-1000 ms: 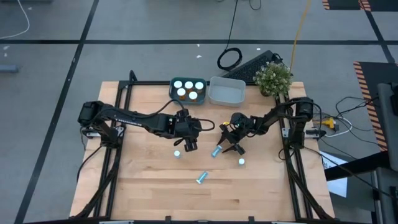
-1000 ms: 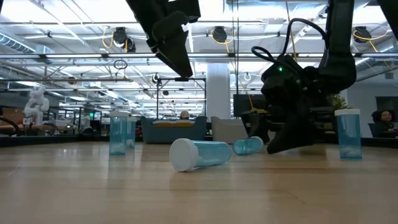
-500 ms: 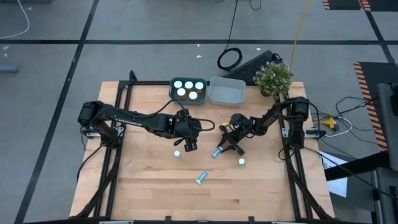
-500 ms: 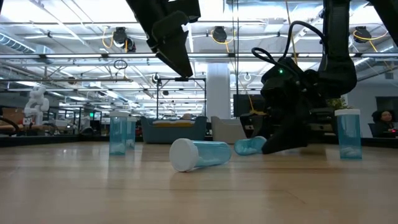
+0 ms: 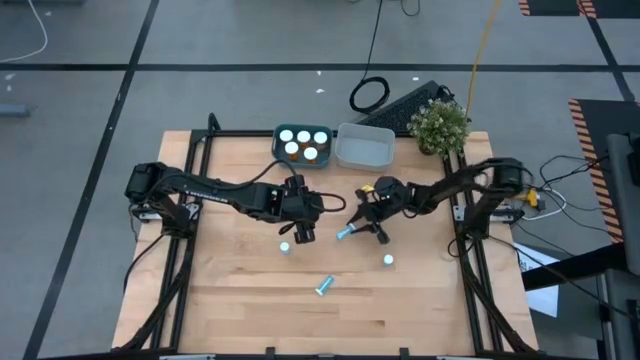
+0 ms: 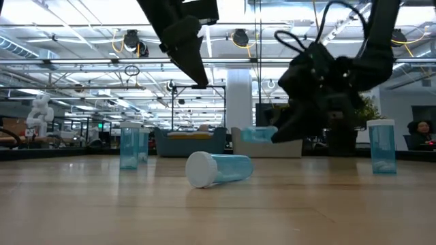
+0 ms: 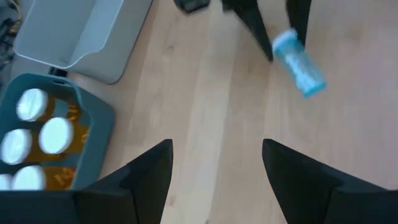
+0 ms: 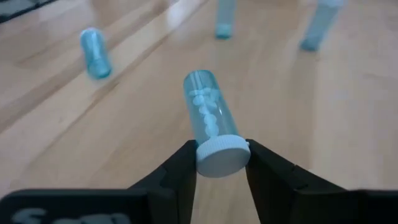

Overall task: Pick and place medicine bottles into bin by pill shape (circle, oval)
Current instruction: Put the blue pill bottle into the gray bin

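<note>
My right gripper has lifted since half a second ago: its fingers clamp a pale-blue bottle by the cap, now clear of the table at frame centre. My left gripper stays hovering left of centre, fingers spread wide.

Orange bottles in the blue bin, cut off at the picture's edge
</note>
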Controlling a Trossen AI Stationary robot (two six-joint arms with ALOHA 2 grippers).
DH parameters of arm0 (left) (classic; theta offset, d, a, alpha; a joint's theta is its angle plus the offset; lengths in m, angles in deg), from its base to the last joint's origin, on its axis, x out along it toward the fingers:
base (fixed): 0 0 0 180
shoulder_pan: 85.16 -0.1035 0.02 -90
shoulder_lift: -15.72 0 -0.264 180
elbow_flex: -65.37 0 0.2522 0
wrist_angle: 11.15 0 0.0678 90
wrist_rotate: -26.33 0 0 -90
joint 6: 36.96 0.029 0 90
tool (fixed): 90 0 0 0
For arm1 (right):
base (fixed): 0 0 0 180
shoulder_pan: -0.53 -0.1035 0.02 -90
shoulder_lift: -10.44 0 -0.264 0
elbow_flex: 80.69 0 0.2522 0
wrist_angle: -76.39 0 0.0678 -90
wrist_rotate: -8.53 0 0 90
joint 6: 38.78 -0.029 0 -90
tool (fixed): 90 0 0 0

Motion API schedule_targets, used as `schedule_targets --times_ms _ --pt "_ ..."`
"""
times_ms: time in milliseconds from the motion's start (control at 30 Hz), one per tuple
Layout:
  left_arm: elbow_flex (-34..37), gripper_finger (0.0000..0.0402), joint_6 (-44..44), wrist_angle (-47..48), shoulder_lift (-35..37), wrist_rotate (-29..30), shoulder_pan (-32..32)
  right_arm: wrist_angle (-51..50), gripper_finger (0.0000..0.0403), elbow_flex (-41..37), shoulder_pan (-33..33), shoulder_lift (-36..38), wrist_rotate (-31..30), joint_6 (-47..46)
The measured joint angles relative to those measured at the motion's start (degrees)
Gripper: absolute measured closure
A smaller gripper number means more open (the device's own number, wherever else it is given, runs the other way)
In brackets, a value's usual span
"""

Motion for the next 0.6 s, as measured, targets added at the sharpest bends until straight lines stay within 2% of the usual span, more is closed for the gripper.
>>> schedule_targets --times_ms 167,333,433,600 --pt "0.0 0.0153 2.35 1.79 0.0 1.73 -0.55 -13.53 0.0289 1.84 0.0 11.09 -7.38 -4.96" --pt "0.0 0.0153 3.7 3.89 0.02 2.43 -2.0 -37.54 0.0286 10.11 0.02 20.31 -15.92 -7.44" --pt "0.0 0.0153 3.88 5.72 0.02 2.65 -2.99 -52.33 0.0286 17.4 0.38 22.55 -22.21 -7.35" --pt "0.0 0.0153 3.86 8.33 0.02 4.34 -4.0 -71.23 0.0285 30.94 3.34 21.59 -28.61 -7.37"
